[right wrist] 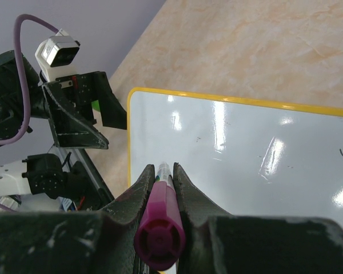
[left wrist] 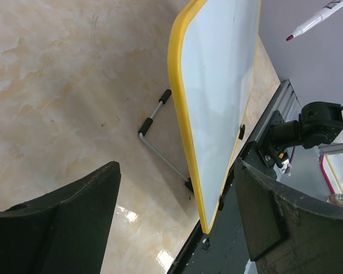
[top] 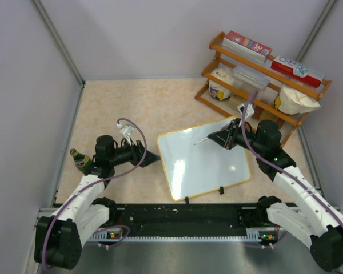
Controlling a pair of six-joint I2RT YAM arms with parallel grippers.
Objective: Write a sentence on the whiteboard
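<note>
Two robot arms flank the whiteboard [top: 204,161] on a marbled beige table [top: 131,103]. We see the left pincer [top: 154,158] spread wide and holding nothing, its dark fingers [left wrist: 63,222] apart at either side of its wrist view. The board's yellow-framed edge stands just ahead of the fingertips, and we cannot tell whether they touch it. The right pincer [top: 212,137] is clenched on a marker [top: 202,141], the magenta butt end nearest its wrist camera and the white barrel running forward between the jaws. The marker's dark red tip points out past the fingertips over the board's far part; from the left wrist camera it appears clear of the glossy surface. The whiteboard lies between the two pincers, below and in front of the right one, tilted up on a wire stand [left wrist: 154,123] with black-capped ends. A small dark stroke [right wrist: 342,155] shows on the board, right of the right pincer's fingers. Behind the right pincer stands a wooden shelf [top: 216,44] with boxes and tubs; behind the left pincer, beside its arm, a green bottle [top: 80,160].
</note>
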